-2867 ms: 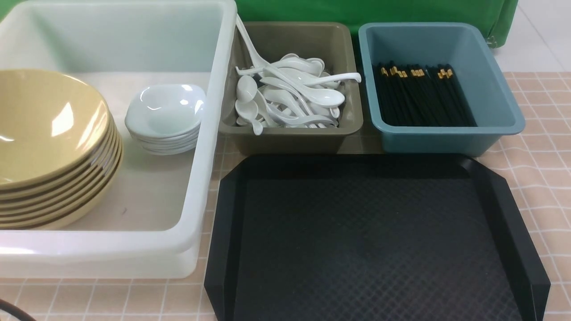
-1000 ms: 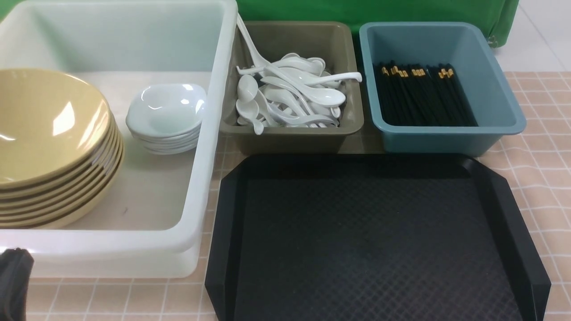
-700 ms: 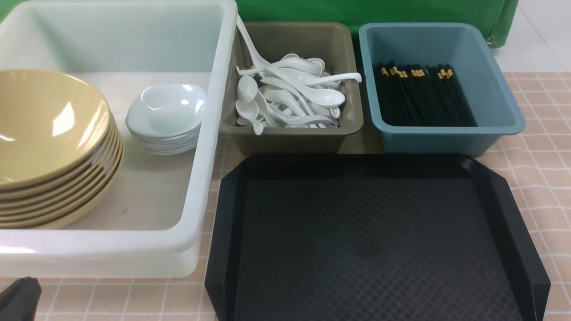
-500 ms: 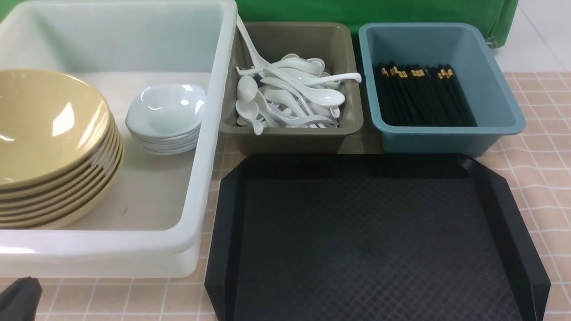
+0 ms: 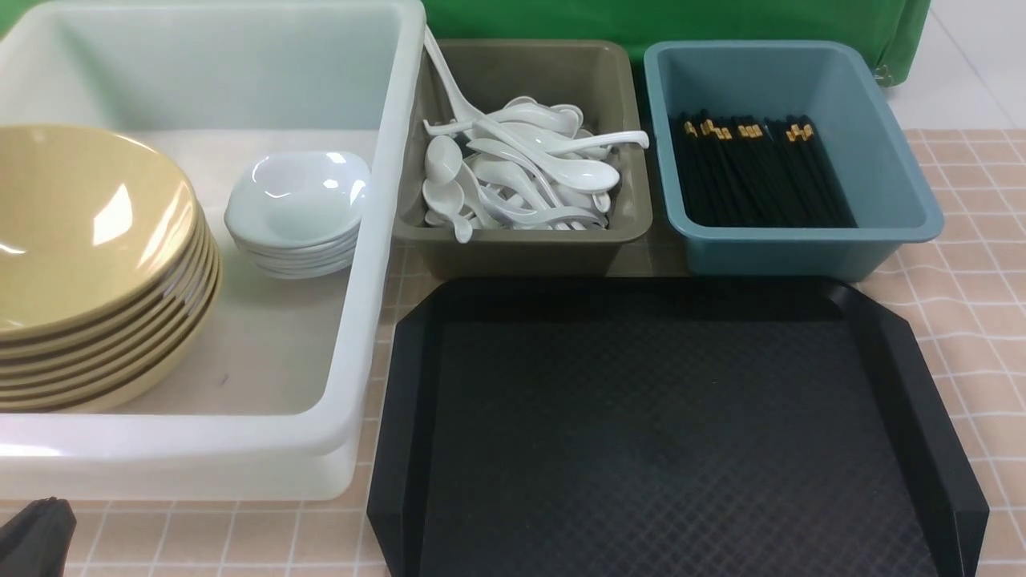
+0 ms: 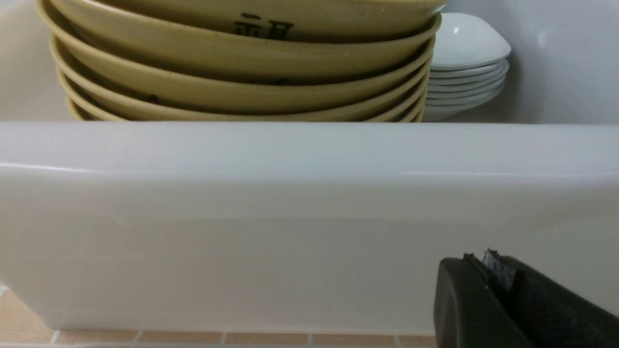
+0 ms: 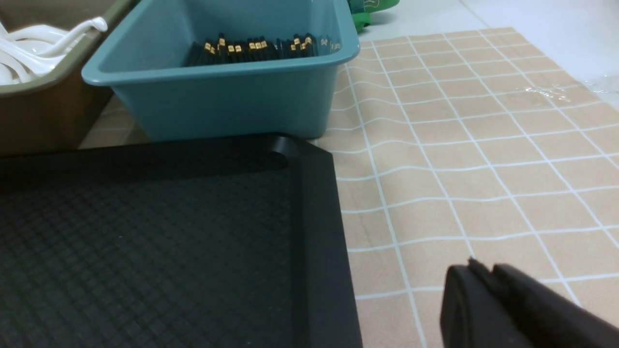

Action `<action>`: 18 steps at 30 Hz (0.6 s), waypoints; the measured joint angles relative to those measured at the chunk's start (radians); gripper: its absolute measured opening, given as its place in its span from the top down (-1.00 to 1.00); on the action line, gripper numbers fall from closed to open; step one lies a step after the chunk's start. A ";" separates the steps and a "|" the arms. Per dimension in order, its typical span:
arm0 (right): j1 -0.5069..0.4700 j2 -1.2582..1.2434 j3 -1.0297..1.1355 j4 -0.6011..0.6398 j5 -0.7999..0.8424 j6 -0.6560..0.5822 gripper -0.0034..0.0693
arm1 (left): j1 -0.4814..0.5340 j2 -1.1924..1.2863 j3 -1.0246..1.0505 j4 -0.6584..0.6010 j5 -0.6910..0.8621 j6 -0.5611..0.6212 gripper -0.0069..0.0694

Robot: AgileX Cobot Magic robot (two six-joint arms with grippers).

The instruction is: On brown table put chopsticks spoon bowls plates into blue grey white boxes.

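- Front view: white box (image 5: 377, 264) is seen at left, holding stacked yellow bowls (image 5: 88, 264) and stacked white bowls (image 5: 296, 212) beside them.
- Grey box (image 5: 525, 244) sits in the middle, filled with white spoons (image 5: 521, 172).
- Blue box (image 5: 801, 248) sits at right; black chopsticks (image 5: 757, 172) are laid inside.
- Black tray (image 5: 906, 385) lies bare on the checked surface (image 5: 978, 264), just in front of the grey and blue boxes.
- Left claw (image 6: 488, 270) is parked low at the white box's near wall, fingers pressed together, nothing held.
- Right claw (image 7: 483, 275) is seen over the surface beside the tray, pressed together, nothing held.
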 joint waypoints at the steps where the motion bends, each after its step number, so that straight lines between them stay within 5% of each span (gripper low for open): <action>1: 0.000 0.000 0.000 0.000 0.000 0.000 0.66 | 0.000 0.000 0.000 0.000 0.000 0.000 0.81; 18: 0.000 0.000 0.000 0.000 0.000 0.000 0.61 | 0.000 0.000 0.000 -0.001 0.000 0.000 0.81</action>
